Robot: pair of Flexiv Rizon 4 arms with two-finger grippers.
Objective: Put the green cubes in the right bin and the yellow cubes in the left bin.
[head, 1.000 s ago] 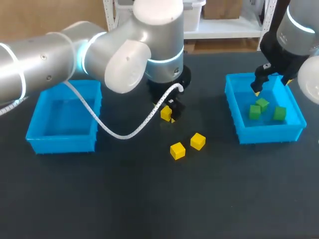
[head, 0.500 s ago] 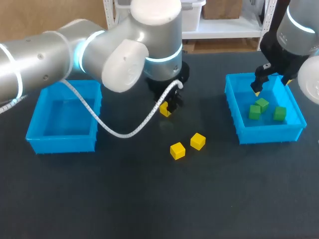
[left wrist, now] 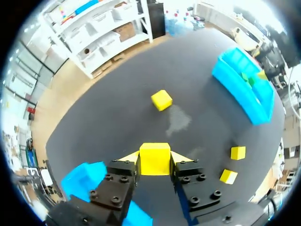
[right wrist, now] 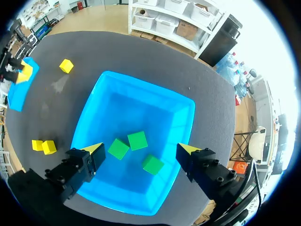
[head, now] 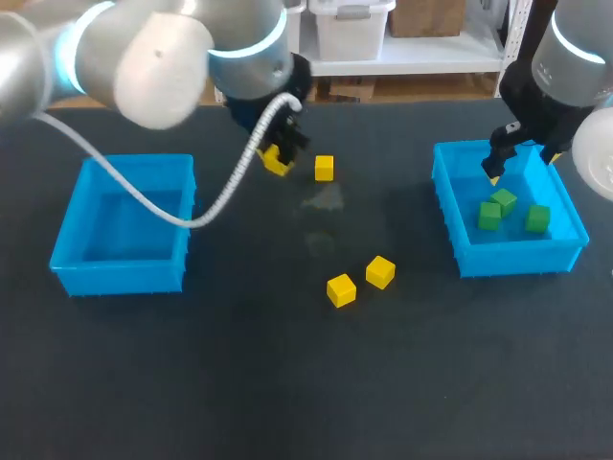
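Note:
My left gripper (head: 277, 159) is shut on a yellow cube (left wrist: 154, 158) and holds it above the table, between the left bin (head: 120, 270) and a loose yellow cube (head: 324, 168). That loose cube (left wrist: 161, 100) lies ahead of the fingers. Two more yellow cubes (head: 341, 289) (head: 380, 271) sit near the table's middle. My right gripper (right wrist: 142, 149) hangs open over the right bin (head: 517, 257), which holds three green cubes (right wrist: 137, 140) (right wrist: 118, 148) (right wrist: 153, 164).
Both bins are bright blue; the left bin (left wrist: 84, 176) shows nothing inside. A white cable loops down from my left arm (head: 153, 48) over the space between the left bin and the cubes. A pale smudge (head: 326, 199) marks the dark table.
My left gripper closed on the yellow cube, lifted it and carried it back and to the left. The arm's move uncovered another yellow cube. The right arm has kept still.

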